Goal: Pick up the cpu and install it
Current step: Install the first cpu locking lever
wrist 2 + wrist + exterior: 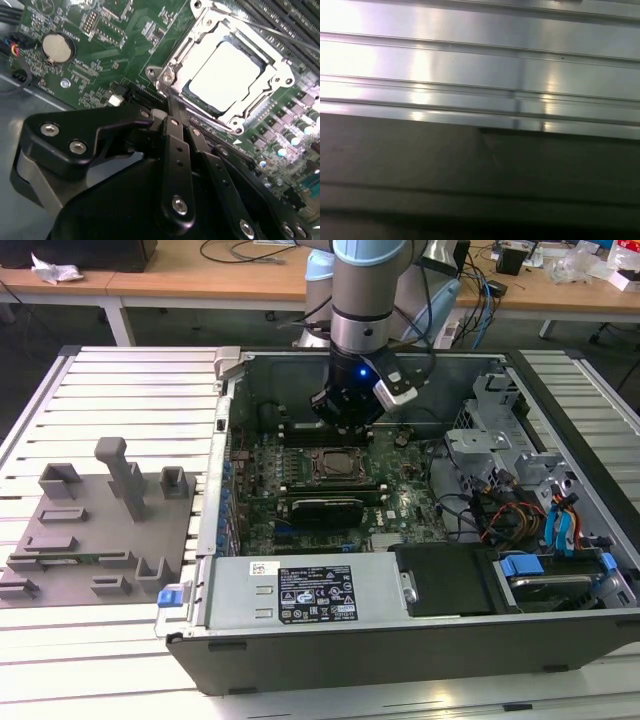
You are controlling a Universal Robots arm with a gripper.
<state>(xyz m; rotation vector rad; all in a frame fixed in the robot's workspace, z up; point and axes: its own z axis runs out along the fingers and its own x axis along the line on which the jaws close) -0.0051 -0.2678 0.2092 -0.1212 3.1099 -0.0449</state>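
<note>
1. Silver-topped, the cpu lies flat in its socket frame near the middle of the green board, inside the open computer case.
2. My gripper hangs just above the socket's far edge, holding nothing; my fingers are pressed together.
3. I judge the placing step done or nearly so, with seating the chip the step in hand.
4. Case walls and cables crowd the sides; open room lies straight upward. The grey tray sits well apart on the slatted table.
</note>
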